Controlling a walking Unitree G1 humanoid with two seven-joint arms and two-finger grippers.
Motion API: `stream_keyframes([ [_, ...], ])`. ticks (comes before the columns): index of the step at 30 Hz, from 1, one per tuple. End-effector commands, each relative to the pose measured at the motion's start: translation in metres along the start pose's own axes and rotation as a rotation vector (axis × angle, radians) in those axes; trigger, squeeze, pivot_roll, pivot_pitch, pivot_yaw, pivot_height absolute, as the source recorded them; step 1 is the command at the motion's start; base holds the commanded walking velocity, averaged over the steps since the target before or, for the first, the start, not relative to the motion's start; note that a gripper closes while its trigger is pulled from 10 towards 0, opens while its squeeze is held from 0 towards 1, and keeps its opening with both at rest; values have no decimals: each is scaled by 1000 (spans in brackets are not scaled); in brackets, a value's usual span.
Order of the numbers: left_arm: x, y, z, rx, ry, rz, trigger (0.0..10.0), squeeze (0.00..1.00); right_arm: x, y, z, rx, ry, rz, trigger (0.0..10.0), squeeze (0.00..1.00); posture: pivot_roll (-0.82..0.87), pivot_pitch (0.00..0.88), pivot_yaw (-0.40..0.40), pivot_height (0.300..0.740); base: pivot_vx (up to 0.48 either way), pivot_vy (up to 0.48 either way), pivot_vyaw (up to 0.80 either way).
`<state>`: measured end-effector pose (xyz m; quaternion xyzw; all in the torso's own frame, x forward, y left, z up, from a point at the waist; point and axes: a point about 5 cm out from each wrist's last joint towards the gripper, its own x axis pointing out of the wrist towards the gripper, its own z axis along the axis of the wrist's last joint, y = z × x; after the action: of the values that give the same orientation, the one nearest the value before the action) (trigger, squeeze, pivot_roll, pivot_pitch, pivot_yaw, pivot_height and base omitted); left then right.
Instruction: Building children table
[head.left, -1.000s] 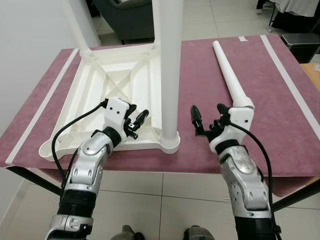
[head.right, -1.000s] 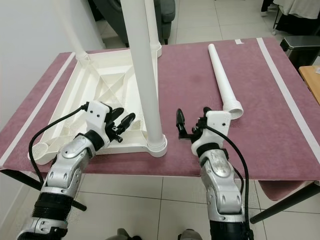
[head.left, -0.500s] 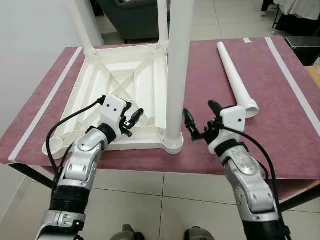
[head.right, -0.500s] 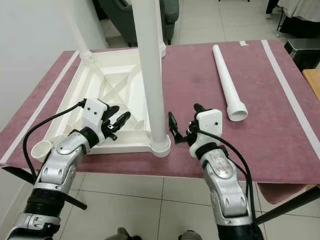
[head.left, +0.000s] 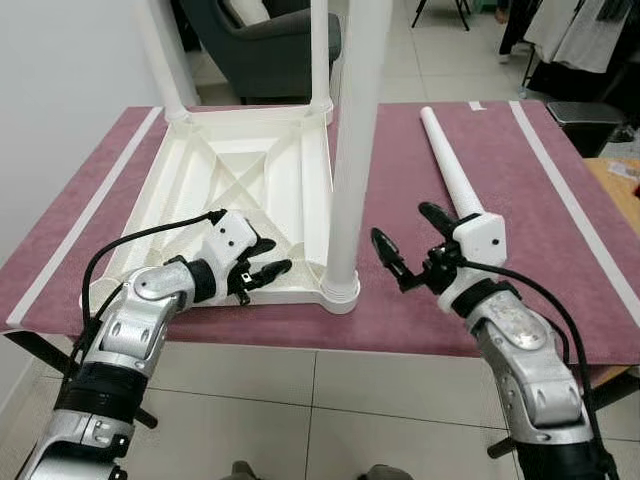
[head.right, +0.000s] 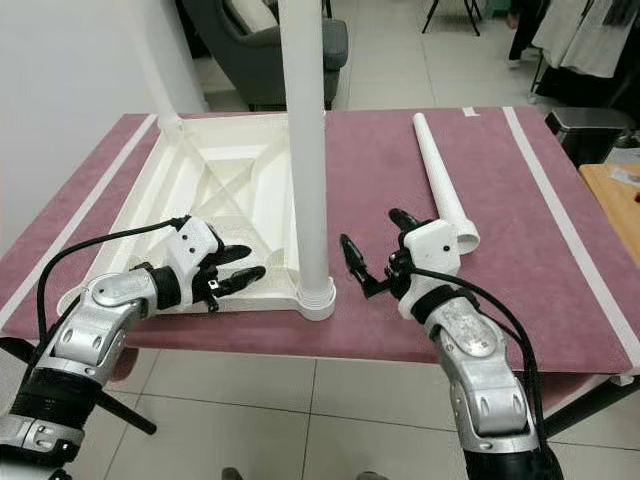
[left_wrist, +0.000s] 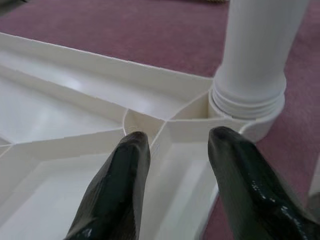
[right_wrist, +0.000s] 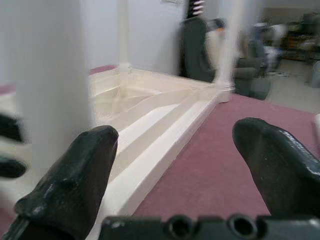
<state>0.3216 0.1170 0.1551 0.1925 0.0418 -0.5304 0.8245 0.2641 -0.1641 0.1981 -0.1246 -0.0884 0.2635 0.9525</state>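
Observation:
The white table top (head.left: 240, 170) lies upside down on the maroon-covered table (head.left: 560, 230). One white leg (head.left: 350, 150) stands screwed into its near right corner; two more legs (head.left: 165, 60) stand at the far corners. A loose leg (head.left: 450, 165) lies on the cloth to the right. My left gripper (head.left: 262, 270) is open over the top's near rim, fingers pointing at the near leg's base (left_wrist: 255, 75). My right gripper (head.left: 410, 238) is open just right of that leg, well above the cloth, with nothing between its fingers (right_wrist: 75, 185).
White tape stripes (head.left: 570, 190) run along both sides of the cloth. A dark armchair (head.left: 270, 50) stands beyond the table's far edge, and a dark bin (head.left: 580, 120) at the far right. The table's near edge runs just below both grippers.
The head view has shifted. My left gripper has sunk toward the near rim and turned its fingers toward the upright leg. The right gripper stays open beside that leg.

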Motion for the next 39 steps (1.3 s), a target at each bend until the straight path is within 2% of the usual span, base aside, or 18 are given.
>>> stream_keyframes([
  [1,1,3,-5,40,67,-75,10000,0,-2,8,-4,33,32,121,10000,0,-112,0,52,740,0,0,0],
  [3,1,3,-5,40,67,-75,10000,0,-2,8,-4,33,32,121,10000,0,-112,0,52,740,0,0,0],
  [5,7,4,-6,74,117,-146,10000,0,-7,10,-3,55,47,206,10000,0,-115,9,67,740,0,0,0],
  [7,10,3,-4,77,124,-186,10000,0,-10,12,-3,66,57,255,10000,0,-117,18,70,740,0,0,0],
  [9,10,3,-4,77,124,-186,10000,0,-10,12,-3,66,57,255,10000,0,-117,18,70,740,0,0,0],
  [12,17,-3,-1,90,141,-311,10000,0,-16,14,-5,84,89,322,10000,0,-121,32,85,740,0,0,0],
  [17,22,-8,0,105,145,-411,10000,0,-15,15,-5,120,86,342,10000,0,-123,56,107,740,0,0,0],
  [21,25,-9,0,107,153,-438,10000,0,-11,18,-3,136,73,350,10000,0,-122,80,124,740,0,0,0],
  [24,29,-6,-7,124,200,-449,10000,0,1,20,0,150,53,338,10000,0,-117,112,138,740,0,0,0],
  [27,29,-4,-7,126,208,-449,10000,0,4,20,1,151,48,337,10000,0,-114,120,140,740,0,0,0],
  [31,29,-2,-7,125,217,-453,9255,0,7,20,3,153,42,342,10000,0,-109,133,141,740,0,0,0],
  [32,29,-3,-8,130,222,-464,5686,0,8,21,5,155,38,348,10000,0,-107,144,140,740,0,0,0],
  [33,29,-3,-8,130,222,-464,5686,0,8,21,5,155,38,348,10000,0,-107,144,140,740,0,0,0],
  [34,31,-6,-7,142,219,-485,2941,0,9,21,5,156,37,353,10000,0,-107,155,141,740,0,0,0],
  [35,32,-8,-7,151,215,-500,2941,0,10,22,6,157,36,356,10000,0,-107,156,141,740,0,0,0],
  [36,34,-9,-6,158,209,-514,0,0,10,22,7,157,36,358,10000,0,-109,160,144,740,0,0,0],
  [39,37,-13,-5,189,197,-548,0,0,11,22,7,157,35,357,10000,0,-113,164,148,740,0,0,0],
])
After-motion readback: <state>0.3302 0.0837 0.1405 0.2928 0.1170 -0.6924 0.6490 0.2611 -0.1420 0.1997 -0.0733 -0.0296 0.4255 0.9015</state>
